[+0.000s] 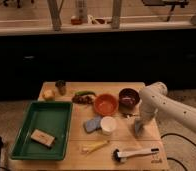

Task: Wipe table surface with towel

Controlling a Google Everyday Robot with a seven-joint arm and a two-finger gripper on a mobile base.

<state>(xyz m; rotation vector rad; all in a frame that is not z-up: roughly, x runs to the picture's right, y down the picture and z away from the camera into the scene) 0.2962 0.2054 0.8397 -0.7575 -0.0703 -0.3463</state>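
The table surface (pixel 128 142) is a light tan wooden top with plank lines. A crumpled blue-grey towel (pixel 91 124) lies near its middle, touching a white cup (pixel 108 125). My gripper (pixel 139 131) hangs from the white arm (pixel 156 100) and points down at the tabletop near the right edge. It is to the right of the cup and apart from the towel. Nothing shows in its hold.
A green tray (pixel 51 119) on the left holds a tan block (pixel 43 138). An orange bowl (pixel 106 104), a dark red bowl (pixel 128 96), a green vegetable (pixel 85 93), a small dark cup (pixel 61 87) and a yellow fruit (pixel 49 94) stand at the back. A brush (pixel 136 154) and a yellow item (pixel 95 146) lie in front.
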